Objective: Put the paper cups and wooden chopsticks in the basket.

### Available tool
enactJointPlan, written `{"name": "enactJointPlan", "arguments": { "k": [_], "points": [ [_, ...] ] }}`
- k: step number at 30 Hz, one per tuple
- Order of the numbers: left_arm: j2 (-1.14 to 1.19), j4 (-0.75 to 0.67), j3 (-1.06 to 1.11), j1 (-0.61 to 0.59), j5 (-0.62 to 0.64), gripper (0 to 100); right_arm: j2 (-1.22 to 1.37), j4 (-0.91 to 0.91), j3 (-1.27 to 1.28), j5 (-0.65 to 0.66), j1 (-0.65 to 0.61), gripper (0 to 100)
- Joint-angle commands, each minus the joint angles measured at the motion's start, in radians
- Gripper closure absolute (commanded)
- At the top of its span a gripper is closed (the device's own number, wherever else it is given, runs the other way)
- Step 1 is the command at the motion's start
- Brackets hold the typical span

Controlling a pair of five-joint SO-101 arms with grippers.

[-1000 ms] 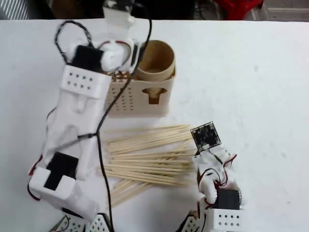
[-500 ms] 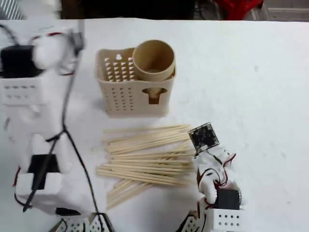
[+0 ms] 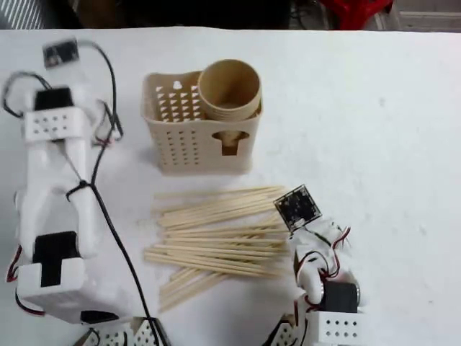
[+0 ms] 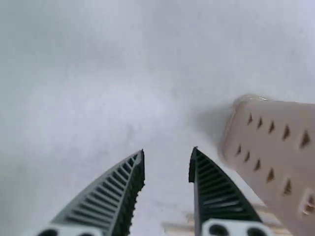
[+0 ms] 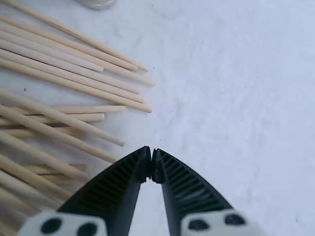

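Nested brown paper cups (image 3: 229, 90) stand in the right part of the beige perforated basket (image 3: 189, 144). Many wooden chopsticks (image 3: 216, 238) lie in a loose pile on the white table in front of the basket. My left gripper (image 4: 167, 152) is open and empty above bare table, with the basket's wall (image 4: 275, 147) off to one side; its arm (image 3: 54, 180) stands left of the basket. My right gripper (image 5: 150, 151) is shut on nothing, low over the table just beside the chopstick ends (image 5: 64, 88); its arm (image 3: 317, 252) sits at the right end of the pile.
The white table (image 3: 374, 130) stretches right of the basket and of the pile. A black cable (image 3: 108, 216) runs along the left arm, close to the chopsticks' left ends. Dark and red items (image 3: 353, 11) lie beyond the far edge.
The left arm has swung from above the basket to its left side, uncovering the basket's left part. The right wrist has turned slightly; the chopsticks and cups have not moved.
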Motion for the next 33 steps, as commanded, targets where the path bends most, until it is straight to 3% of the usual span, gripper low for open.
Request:
{"name": "enactJointPlan", "arguments": {
  "k": [1,7,13,19,24,33],
  "points": [
    [-0.033,-0.334,0.282,-0.002,0.029,83,-0.008,-0.004,-0.020,0.006,-0.004,95.7],
    [-0.027,-0.459,0.344,-0.002,0.029,83,-0.005,-0.016,-0.127,0.003,-0.004,83.5],
    [-0.028,-0.462,0.359,0.013,0.029,83,-0.004,0.016,-0.239,-0.094,-0.010,86.7],
    [-0.027,-0.462,0.364,0.015,0.029,83,0.022,0.119,-0.288,-0.089,-0.101,86.8],
    [-0.025,-0.462,0.365,0.013,0.029,83,0.245,0.139,-0.391,-0.077,-0.165,86.8],
    [-0.025,-0.462,0.365,0.015,0.026,83,0.820,0.182,-0.586,0.184,-0.424,86.5]
  ]
}}
